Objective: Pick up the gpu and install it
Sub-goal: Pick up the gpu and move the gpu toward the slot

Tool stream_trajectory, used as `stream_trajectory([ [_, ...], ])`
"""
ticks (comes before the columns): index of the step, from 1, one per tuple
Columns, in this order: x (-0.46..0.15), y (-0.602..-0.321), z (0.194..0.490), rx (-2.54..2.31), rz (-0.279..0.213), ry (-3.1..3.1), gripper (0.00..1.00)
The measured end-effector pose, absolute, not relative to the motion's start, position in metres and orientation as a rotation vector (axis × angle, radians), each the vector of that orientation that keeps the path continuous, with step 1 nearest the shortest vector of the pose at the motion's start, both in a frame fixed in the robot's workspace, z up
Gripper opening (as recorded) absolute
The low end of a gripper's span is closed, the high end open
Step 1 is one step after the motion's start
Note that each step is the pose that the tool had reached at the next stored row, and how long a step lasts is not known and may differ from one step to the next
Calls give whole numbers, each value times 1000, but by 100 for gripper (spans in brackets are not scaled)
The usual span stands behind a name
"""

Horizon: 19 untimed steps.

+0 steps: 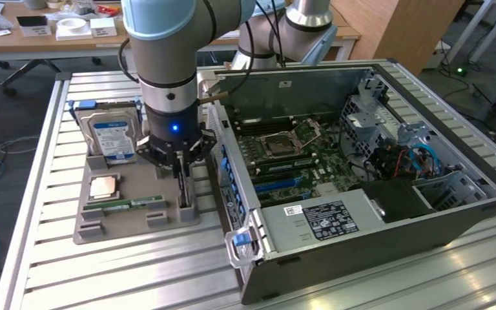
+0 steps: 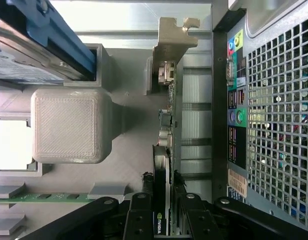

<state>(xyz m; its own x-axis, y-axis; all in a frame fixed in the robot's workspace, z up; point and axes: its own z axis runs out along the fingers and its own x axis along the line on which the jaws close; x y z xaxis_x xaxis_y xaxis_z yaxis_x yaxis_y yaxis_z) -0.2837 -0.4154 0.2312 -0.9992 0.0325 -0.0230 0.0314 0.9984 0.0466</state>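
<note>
- tool: nearly closed, pinching the gpu on its two flat faces. The gpu stands on edge.
- wrist view: fingers press both sides of the gpu at the end with the green logo. The metal bracket is at the far end.
- where the gpu is: in the slot blocks of the grey holder tray, on the tray's side next to the computer case. It has not left the slots.
- around the tool, exterior view: hard drive at 10 o'clock, processor chip at 9 o'clock, memory stick at 8 o'clock, all on the tray. The open case with the motherboard is at 3 o'clock.
- tray and case sit on the slatted tabletop.
- risk: the grip is near one end, so the long free end could sag or twist in the pinch.
- risk: the bracket could catch on its slot block and jerk the gpu out of line.
- risk: the case's back panel is just beside the gpu, so any sideways swing could knock it.
- wrist view adds: finger contact, logo, bracket, port panel.
- exterior view adds: the arm, the whole tray layout, the motherboard inside the case.
</note>
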Motion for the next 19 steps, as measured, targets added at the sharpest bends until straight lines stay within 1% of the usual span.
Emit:
stream_trajectory([
  [7, -284, -415, 234, 50, 73, 3116, 26],
  [19, -284, -415, 278, 50, 72, 3116, 26],
])
